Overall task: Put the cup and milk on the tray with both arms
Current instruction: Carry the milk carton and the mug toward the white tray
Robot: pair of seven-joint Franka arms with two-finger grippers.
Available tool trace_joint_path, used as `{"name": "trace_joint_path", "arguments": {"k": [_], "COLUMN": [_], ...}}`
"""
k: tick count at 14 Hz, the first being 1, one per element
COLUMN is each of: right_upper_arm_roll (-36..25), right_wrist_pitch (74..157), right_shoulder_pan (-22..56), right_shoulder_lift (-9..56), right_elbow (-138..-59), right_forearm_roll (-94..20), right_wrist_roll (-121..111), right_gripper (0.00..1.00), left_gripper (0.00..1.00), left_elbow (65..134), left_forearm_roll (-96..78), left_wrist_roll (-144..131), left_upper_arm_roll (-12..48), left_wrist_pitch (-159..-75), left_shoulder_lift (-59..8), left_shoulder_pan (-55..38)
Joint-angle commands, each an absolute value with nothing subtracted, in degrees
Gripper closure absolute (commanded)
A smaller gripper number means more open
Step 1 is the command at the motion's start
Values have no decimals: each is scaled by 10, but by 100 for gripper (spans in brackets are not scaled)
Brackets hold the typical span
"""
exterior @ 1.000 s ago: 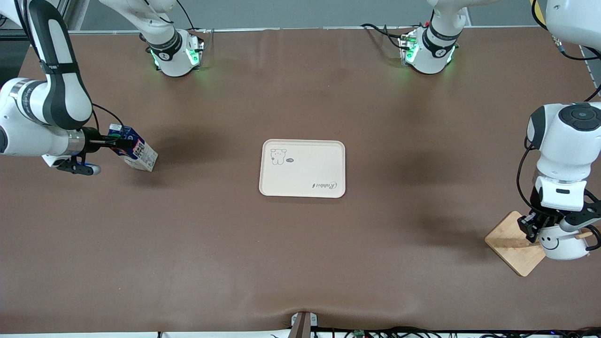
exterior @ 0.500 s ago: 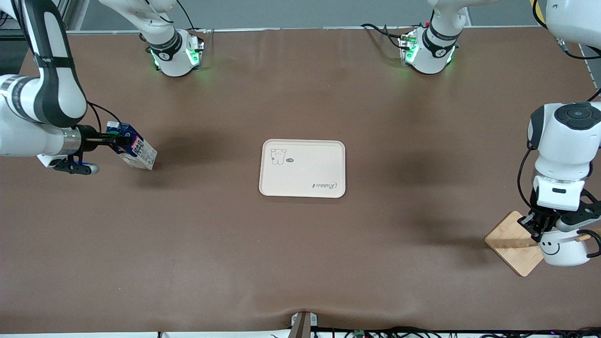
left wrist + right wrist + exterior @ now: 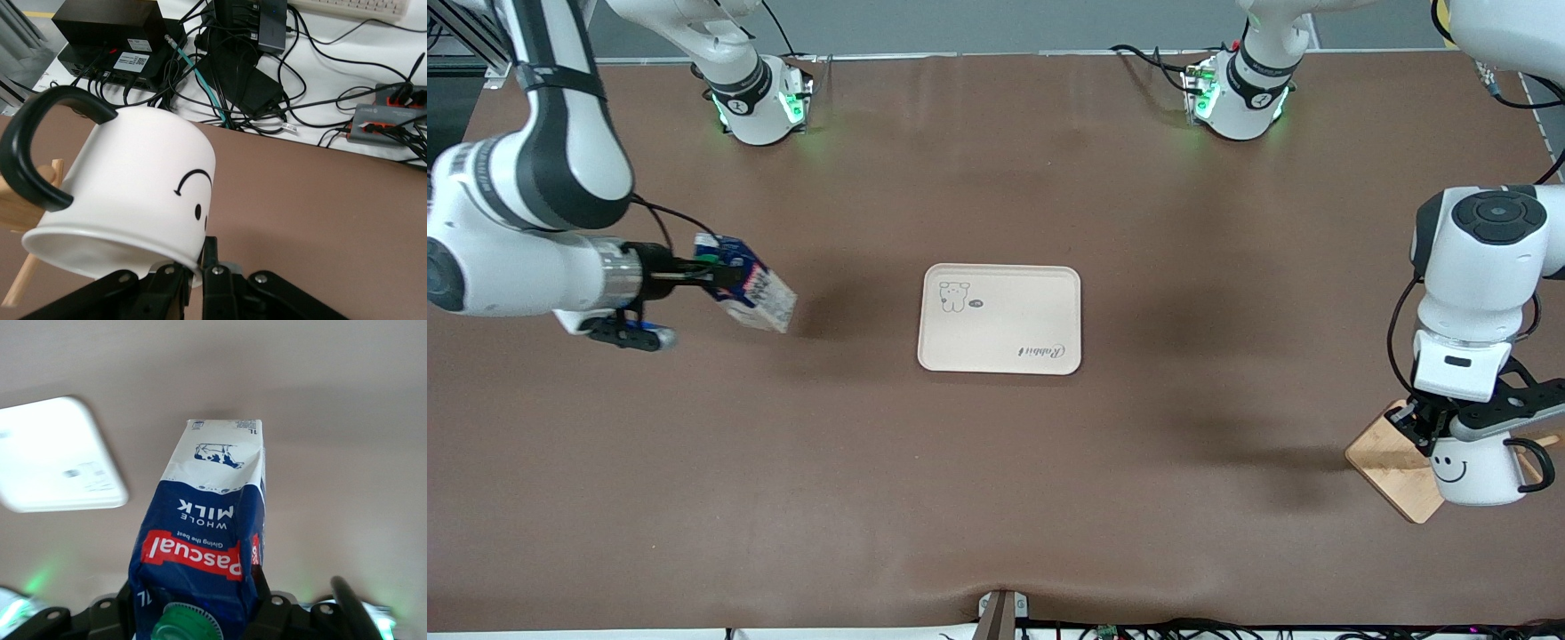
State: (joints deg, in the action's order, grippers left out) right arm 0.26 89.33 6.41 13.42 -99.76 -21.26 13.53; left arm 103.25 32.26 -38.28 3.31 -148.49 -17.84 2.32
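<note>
**Front view: both items gripped, tray bare**

Right gripper [image 3: 710, 274] clamps the small dark blue milk carton [image 3: 747, 293] at its top end, carton tilted, over brown table [image 3: 996, 498] toward the right arm's end. Flat cream rectangular tray [image 3: 1000, 317] lies mid-table. Left gripper [image 3: 1427, 425] holds the white smiley-face mug [image 3: 1474, 469] by its rim, over the square wooden rack base [image 3: 1392, 467].

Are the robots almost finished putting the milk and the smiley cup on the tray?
Not yet, about halfway. Both things are picked up: the right gripper is shut on the milk carton, up over the table toward the right arm's end, and the left gripper holds the smiley cup by its rim over the wooden rack base. The tray has nothing on it. Carrying both over and setting them down is left.
</note>
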Motion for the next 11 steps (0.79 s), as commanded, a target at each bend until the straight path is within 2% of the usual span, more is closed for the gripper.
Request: {"name": "trace_joint_path", "arguments": {"k": [1, 5, 7, 11], "right_upper_arm_roll": [-3, -4, -4, -4], "right_wrist_pitch": [877, 886, 887, 901], "right_shoulder_pan": [109, 205, 236, 265], "right_shoulder_lift": [169, 229, 258, 284], "right_elbow": [-951, -876, -848, -838], "right_forearm_roll": [-277, -301, -301, -297], "right_wrist_roll": [174, 305, 324, 319], "right_gripper": [100, 99, 95, 88], "left_gripper": [100, 100, 100, 100], "left_elbow": [1013, 996, 984, 982], "left_forearm_roll": [336, 325, 300, 243], "left_wrist_roll": [-384, -387, -388, -390], "left_upper_arm_roll": [65, 133, 169, 229], "left_wrist_pitch": [-1398, -1277, -1225, -1180], "left_shoulder_lift": [-155, -142, -145, -155], "left_shoulder_pan": [20, 19, 18, 14]}}
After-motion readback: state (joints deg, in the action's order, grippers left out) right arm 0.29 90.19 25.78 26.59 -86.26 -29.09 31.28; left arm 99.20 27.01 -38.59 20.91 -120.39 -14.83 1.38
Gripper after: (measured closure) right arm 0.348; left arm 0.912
